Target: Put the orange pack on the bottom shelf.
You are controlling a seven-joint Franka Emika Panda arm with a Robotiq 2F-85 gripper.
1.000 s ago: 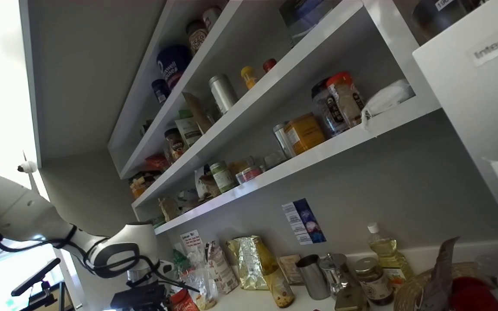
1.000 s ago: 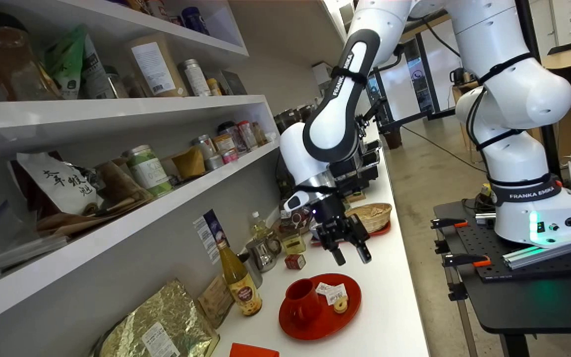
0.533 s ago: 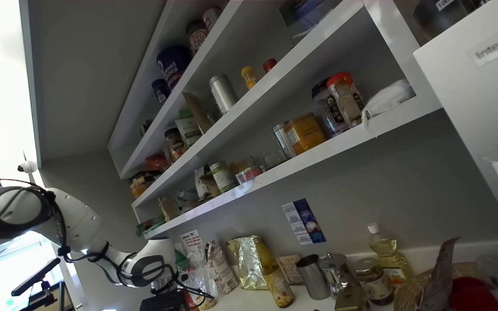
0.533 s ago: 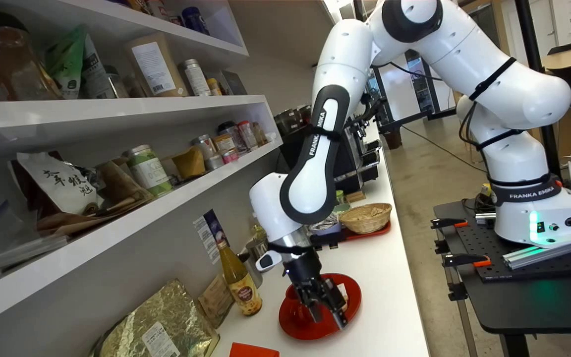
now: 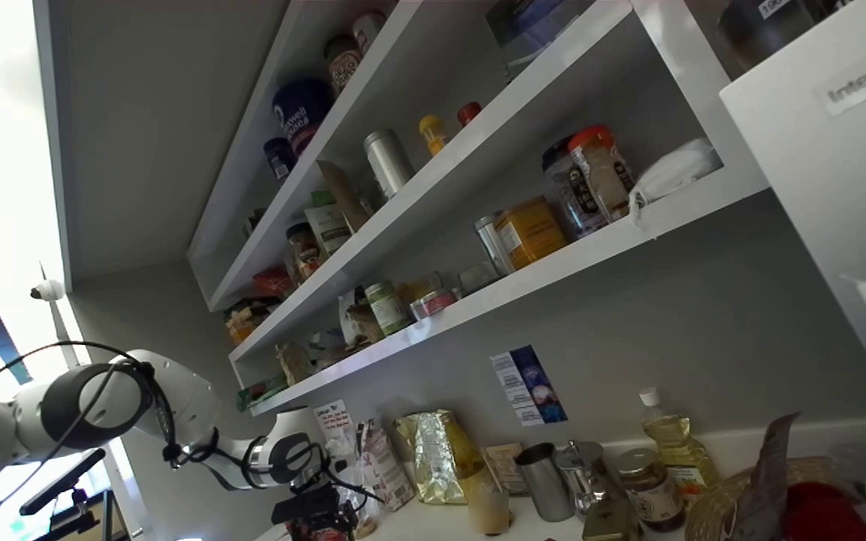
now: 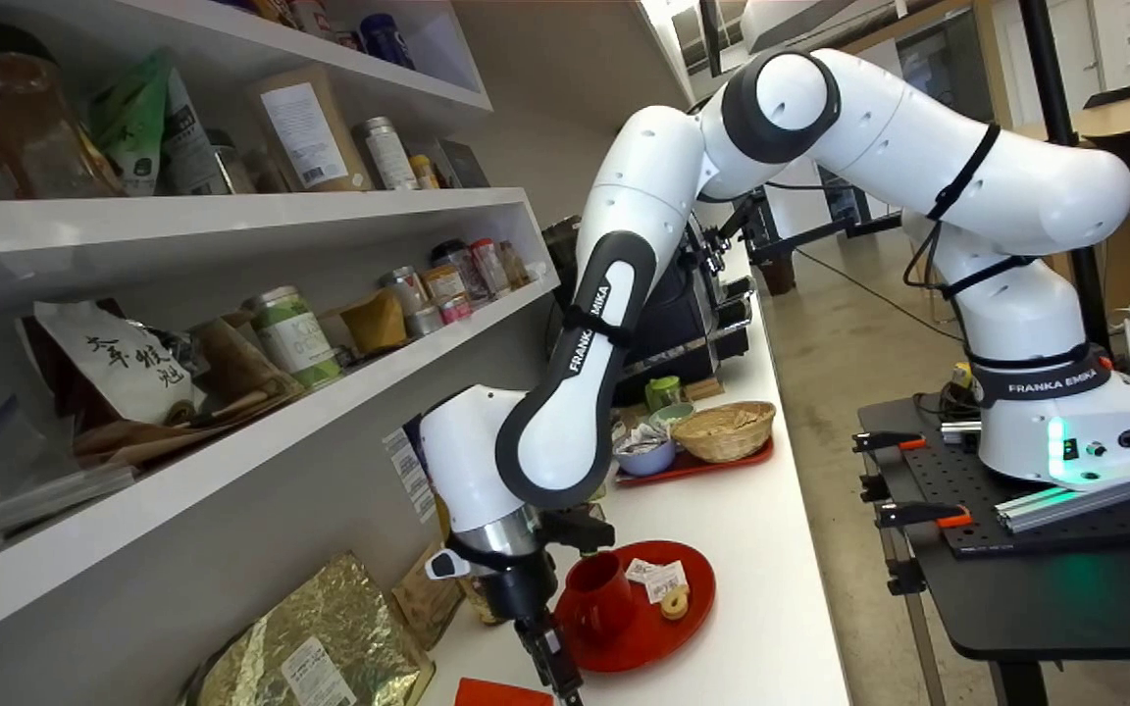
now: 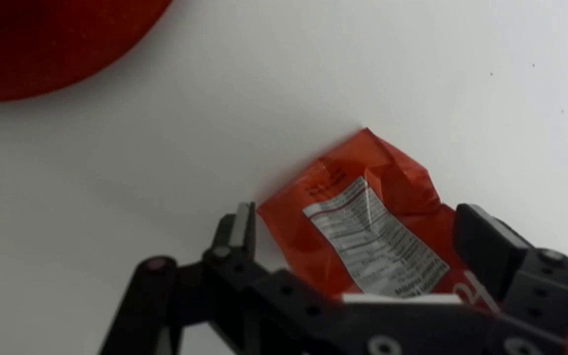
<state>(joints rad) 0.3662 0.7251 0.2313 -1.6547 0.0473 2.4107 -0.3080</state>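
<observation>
White bench takes up most of the wrist view. Orange pack lies on it, lower centre, between jaws spread wide (can't tell if they touch it). Pretty crinkly, with a grey nutrition label. White bottom shelf slants across the left in an exterior view.

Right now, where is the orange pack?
The orange pack lies on the white counter, showing between the open jaws in the wrist view. In an exterior view, it sits at the bottom edge, below and left of the red plate.
</observation>
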